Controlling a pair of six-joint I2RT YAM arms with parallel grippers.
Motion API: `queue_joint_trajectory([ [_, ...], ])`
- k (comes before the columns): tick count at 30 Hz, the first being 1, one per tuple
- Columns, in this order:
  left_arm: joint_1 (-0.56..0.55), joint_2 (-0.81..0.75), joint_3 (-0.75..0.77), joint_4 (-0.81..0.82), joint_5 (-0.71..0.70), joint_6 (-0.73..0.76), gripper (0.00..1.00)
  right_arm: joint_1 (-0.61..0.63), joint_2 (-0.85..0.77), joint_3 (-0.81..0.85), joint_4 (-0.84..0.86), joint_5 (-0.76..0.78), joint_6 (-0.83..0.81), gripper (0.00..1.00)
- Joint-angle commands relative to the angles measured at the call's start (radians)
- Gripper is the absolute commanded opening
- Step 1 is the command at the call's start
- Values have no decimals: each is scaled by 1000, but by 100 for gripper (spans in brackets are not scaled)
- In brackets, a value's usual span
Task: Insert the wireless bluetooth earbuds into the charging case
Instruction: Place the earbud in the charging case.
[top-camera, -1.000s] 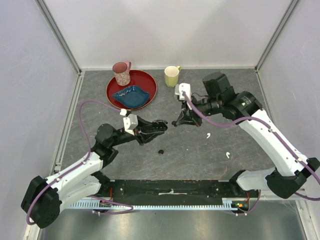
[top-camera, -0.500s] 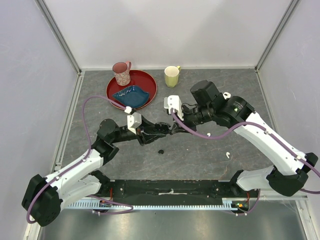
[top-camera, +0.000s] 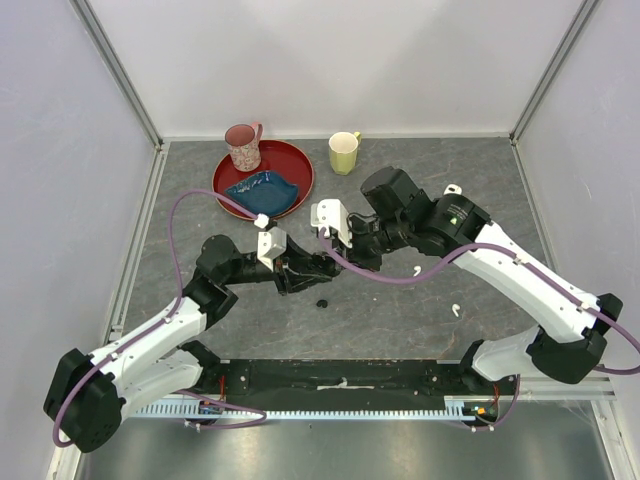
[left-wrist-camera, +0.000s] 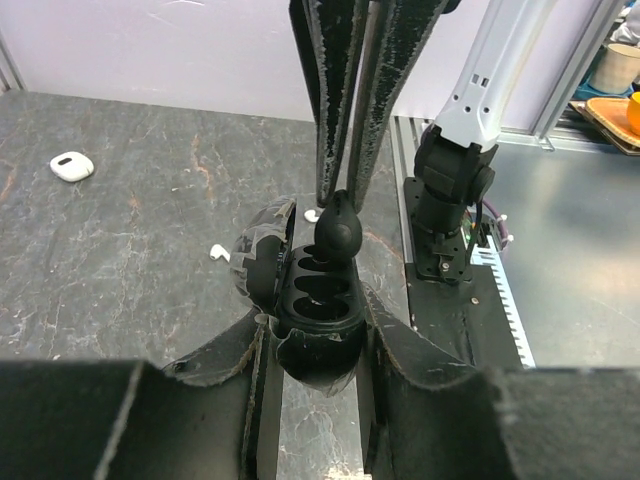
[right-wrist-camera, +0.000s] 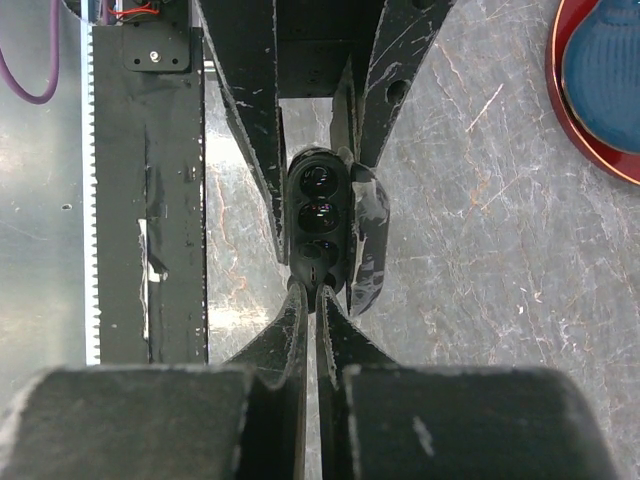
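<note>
My left gripper (left-wrist-camera: 318, 322) is shut on a black charging case (left-wrist-camera: 318, 345) with its lid open, held above the table; it shows in the top view (top-camera: 312, 264). My right gripper (left-wrist-camera: 340, 196) is shut on a black earbud (left-wrist-camera: 338, 232), whose lower end sits at the case's far slot. In the right wrist view the right gripper (right-wrist-camera: 308, 292) meets the case (right-wrist-camera: 318, 215) end on. A small white case (left-wrist-camera: 72, 166) lies on the table far right (top-camera: 452, 188). Two white earbuds (top-camera: 417, 270) (top-camera: 456, 310) lie loose on the table.
A small black piece (top-camera: 322, 303) lies on the table below the grippers. A red plate (top-camera: 295, 160) with a blue dish (top-camera: 262, 190) and a pink mug (top-camera: 243, 146) sits at the back. A yellow mug (top-camera: 343, 152) stands beside it.
My right gripper has moved left with the black earbud until it meets the case in my left gripper. The left arm has barely moved.
</note>
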Motion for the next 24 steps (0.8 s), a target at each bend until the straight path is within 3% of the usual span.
queue_joint_trajectory([
  [1,0,-4,47,26,57,23,2,9,8,38,2,41,-13,0],
  [16,0,-27,-6,201,-23,-37,2,49,17,18,-8,79,-8,3],
  [24,-2,-27,-26,264,-46,-63,2,60,23,19,1,118,1,13],
])
